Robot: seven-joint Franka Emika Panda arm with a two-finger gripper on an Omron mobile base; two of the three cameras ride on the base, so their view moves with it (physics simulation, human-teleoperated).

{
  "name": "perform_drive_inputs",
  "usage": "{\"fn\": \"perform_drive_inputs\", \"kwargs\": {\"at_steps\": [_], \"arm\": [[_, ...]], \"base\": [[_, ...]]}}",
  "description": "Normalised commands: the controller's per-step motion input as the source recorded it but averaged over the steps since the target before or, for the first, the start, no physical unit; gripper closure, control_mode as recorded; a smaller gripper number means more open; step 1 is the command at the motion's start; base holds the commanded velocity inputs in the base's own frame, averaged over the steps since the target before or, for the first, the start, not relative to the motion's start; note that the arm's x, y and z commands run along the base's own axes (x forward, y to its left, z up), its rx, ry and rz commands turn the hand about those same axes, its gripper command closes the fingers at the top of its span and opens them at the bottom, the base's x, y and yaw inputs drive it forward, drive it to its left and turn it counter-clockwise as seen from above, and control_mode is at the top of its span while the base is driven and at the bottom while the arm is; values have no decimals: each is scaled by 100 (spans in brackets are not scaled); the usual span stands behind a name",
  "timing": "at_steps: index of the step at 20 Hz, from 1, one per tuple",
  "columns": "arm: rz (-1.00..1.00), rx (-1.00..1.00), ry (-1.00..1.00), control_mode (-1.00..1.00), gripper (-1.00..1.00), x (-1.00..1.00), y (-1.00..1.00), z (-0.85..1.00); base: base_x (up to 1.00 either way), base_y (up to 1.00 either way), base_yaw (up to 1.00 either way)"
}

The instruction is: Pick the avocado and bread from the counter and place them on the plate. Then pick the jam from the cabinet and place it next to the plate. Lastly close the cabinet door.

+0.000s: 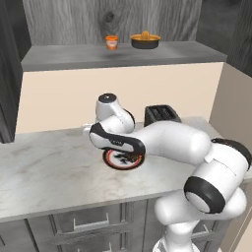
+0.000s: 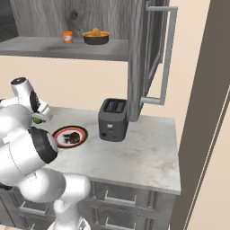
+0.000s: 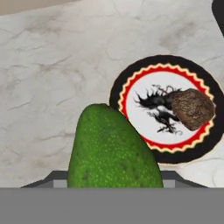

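Avocado is seen clamped between the gripper's jaws, its green bulk rising from the bottom of the hand view, with the finger tips themselves hidden behind it. It is being carried above the counter, and the plate is found at about two o'clock from it in the hand view. Bread is already seated on the plate, at roughly three o'clock from the plate's centre, just inside the red rim. So the step in hand is judged to be the delivery of the avocado, with the first half of the plating done. The fruit is not yet over the white centre; a short shift toward the plate is called for next, then a lowering and a release onto the bare part of the pattern, well off the bread so that nothing is knocked. A round fruit may roll once freed, so a low release seems wise. Up on the shelf of the cabinet, the jam is waiting beside a dark bowl, and the cabinet door is standing open.
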Motion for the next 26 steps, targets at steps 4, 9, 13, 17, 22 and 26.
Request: {"fn": "perform_drive_inputs", "kwargs": {"at_steps": [4, 9, 13, 17, 22, 26], "arm": [[-6, 1, 0, -100, 100, -2, -46, 0], [-7, 0, 0, -100, 100, 0, -36, 0], [-5, 1, 0, -100, 100, 1, -22, 0], [-7, 1, 1, -100, 100, 7, -13, 0], [-4, 0, 2, -100, 100, 13, -4, -5], [-3, 0, 3, -100, 100, 11, 0, -12]], "base": [[0, 0, 0], [0, 0, 0], [0, 0, 0], [0, 0, 0], [0, 0, 0], [0, 0, 0]]}}
